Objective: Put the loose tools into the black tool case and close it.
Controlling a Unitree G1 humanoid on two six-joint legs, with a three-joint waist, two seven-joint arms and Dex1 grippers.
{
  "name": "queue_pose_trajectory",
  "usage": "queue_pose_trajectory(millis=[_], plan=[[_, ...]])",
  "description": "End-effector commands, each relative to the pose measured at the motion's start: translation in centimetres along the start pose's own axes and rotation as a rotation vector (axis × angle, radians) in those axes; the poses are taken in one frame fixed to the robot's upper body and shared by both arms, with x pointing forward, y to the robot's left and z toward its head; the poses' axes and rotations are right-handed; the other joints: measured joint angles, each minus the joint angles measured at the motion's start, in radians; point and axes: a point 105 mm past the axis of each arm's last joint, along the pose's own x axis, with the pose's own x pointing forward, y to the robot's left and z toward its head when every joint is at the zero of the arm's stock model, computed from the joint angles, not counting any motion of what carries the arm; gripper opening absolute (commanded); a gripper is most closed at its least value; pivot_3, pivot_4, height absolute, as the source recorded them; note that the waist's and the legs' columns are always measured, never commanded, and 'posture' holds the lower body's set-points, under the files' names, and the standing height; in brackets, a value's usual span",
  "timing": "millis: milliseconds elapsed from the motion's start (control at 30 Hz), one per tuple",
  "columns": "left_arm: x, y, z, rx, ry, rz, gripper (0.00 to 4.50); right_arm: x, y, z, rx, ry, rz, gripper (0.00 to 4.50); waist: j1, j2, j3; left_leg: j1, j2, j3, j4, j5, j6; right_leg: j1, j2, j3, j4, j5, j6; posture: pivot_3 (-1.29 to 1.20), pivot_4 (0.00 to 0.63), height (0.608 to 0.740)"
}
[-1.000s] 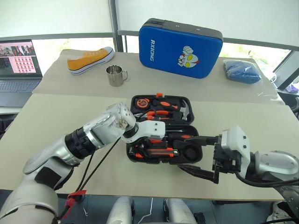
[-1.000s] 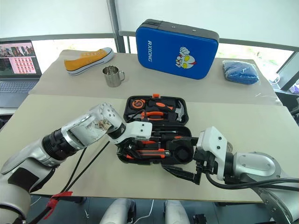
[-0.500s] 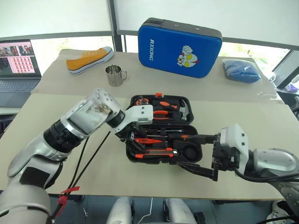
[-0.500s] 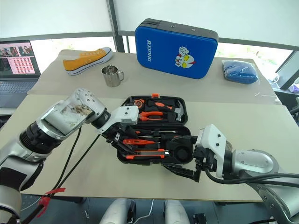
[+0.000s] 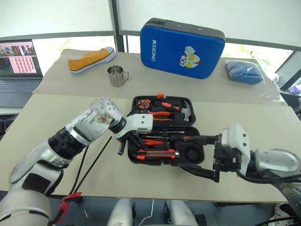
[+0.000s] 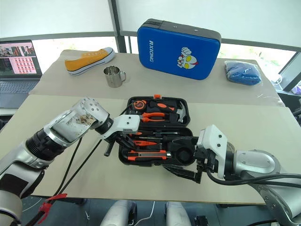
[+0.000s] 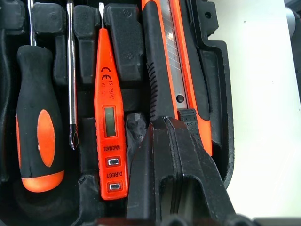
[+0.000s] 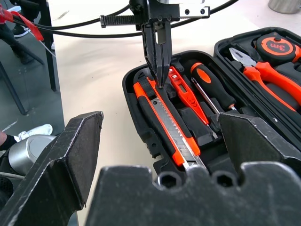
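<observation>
Utility knife (image 5: 155, 153) lengthwise along case (image 5: 162, 136) front

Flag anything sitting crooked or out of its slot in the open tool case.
Nothing stands out. In the black tool case, the utility knife, tester screwdriver and orange-and-black screwdriver lie straight in their moulded slots. The shut left gripper hangs over the knife's end, holding nothing.

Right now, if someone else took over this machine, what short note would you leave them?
Left pincer: shut, empty, tips over the case's near corner by the utility knife.
Right pincer: open, empty, at the black tool case's right side.
Done: knife, tester screwdriver and a screwdriver lie in their slots.
Left: check the remaining tools, then shut the lid.
</observation>
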Motion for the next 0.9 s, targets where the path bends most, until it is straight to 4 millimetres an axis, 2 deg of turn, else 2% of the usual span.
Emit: queue_pose_trajectory(millis=[33,233,367,467,633,767,900], plan=[[1.1,-0.4,-0.9,0.04,0.066,-0.019,0.02,-0.1,0.1,0.8,-0.026,-0.016,-0.003,4.5,-0.001,0.0,0.0,0.0,0.0,0.0,0.0,0.0,0.0,0.0,0.0,0.0,0.0,0.0,0.0,0.0,0.15,0.739],[3.0,-0.8,-1.7,0.055,0.093,-0.044,0.02,0.0,0.1,0.9,-0.025,-0.02,-0.005,4.5,-0.002,0.001,-0.001,0.001,0.0,0.0,0.0,0.0,0.0,0.001,0.0,0.0,0.0,0.0,0.0,0.0,0.15,0.739],[3.1,-0.4,-1.8,0.064,0.091,-0.019,0.02,0.0,0.0,0.9,-0.023,-0.024,-0.006,4.5,0.002,0.002,-0.002,0.004,0.0,0.0,0.0,0.0,0.0,0.005,0.0,0.0,-0.001,0.0,0.0,0.0,0.15,0.739],[2.0,0.2,-0.5,0.057,0.038,0.001,0.02,-0.1,0.1,0.9,-0.019,-0.023,-0.005,4.5,0.006,0.002,-0.002,0.012,0.0,0.0,-0.001,-0.001,0.002,0.015,0.0,-0.001,-0.004,-0.001,0.001,0.0,0.15,0.739],[0.2,0.3,3.2,0.101,-0.089,-0.013,0.02,-0.2,0.3,0.6,-0.016,-0.015,0.003,4.5,0.008,0.002,-0.001,0.01,0.0,-0.001,0.0,-0.001,0.002,0.013,0.0,-0.001,-0.004,-0.001,0.001,0.0,0.15,0.739],[1.3,-0.4,4.3,0.182,-0.085,-0.057,0.02,-0.2,0.3,0.5,-0.02,-0.006,0.007,4.5,0.006,0.002,-0.001,0.009,0.0,-0.001,0.0,-0.001,0.002,0.013,0.0,-0.001,-0.005,-0.001,0.002,0.0,0.15,0.739],[3.2,0.1,4.0,0.216,-0.041,-0.043,0.02,-0.2,0.3,0.6,-0.018,-0.007,0.001,4.5,0.006,0.002,-0.001,0.009,-0.001,-0.001,0.0,-0.001,0.002,0.013,0.0,-0.001,-0.004,-0.001,0.001,0.0,0.15,0.739]])
